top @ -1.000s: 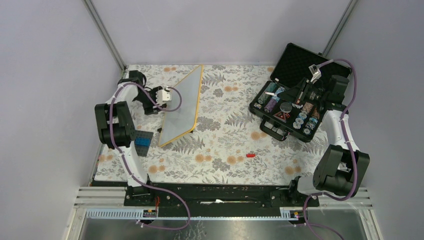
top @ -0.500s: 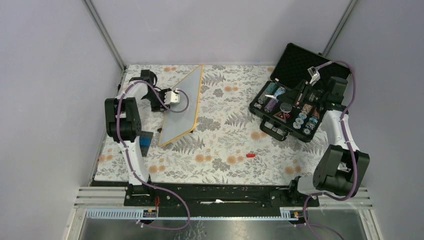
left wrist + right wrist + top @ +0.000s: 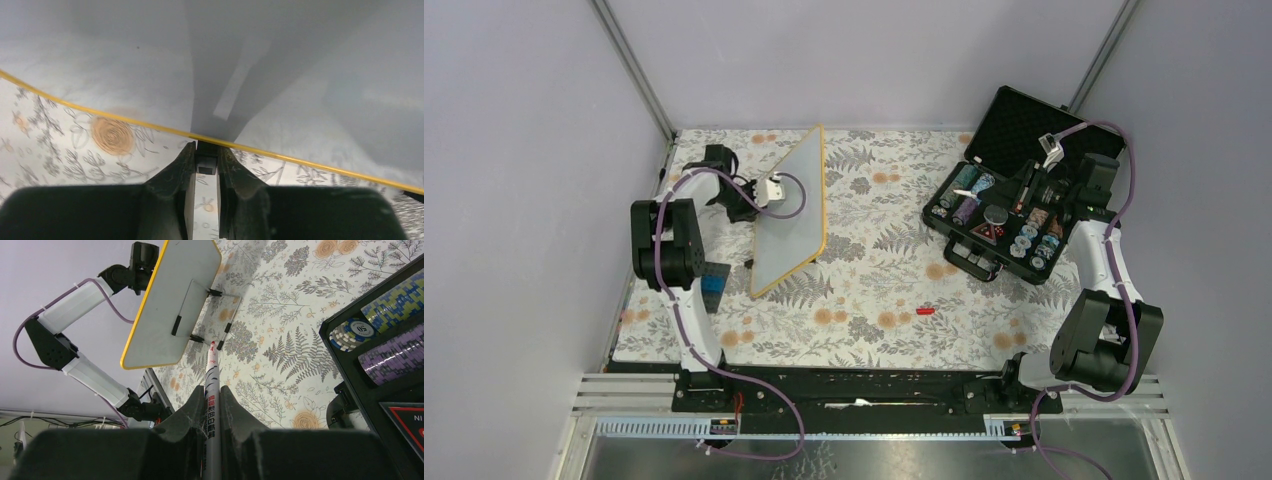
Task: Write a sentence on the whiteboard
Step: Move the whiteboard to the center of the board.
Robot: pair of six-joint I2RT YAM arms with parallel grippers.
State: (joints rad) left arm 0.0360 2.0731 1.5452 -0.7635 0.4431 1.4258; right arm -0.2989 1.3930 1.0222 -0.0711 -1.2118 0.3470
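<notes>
Red lettering on marker (image 3: 212,370), right-wrist view only.

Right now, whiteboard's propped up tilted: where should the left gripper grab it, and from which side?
The black foot at the yellow rim of the whiteboard, mid-edge, from the left arm's side, jaws on either side of the foot. The panel is far too wide; only the foot fits between them. The left gripper looks closed there.

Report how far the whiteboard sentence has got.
Done: the right gripper holds a marker, jaws shut on it. In hand: the left gripper grips the whiteboard by a black foot at its yellow rim, board tilted. Left: all the writing; no red strokes show on either visible face.
</notes>
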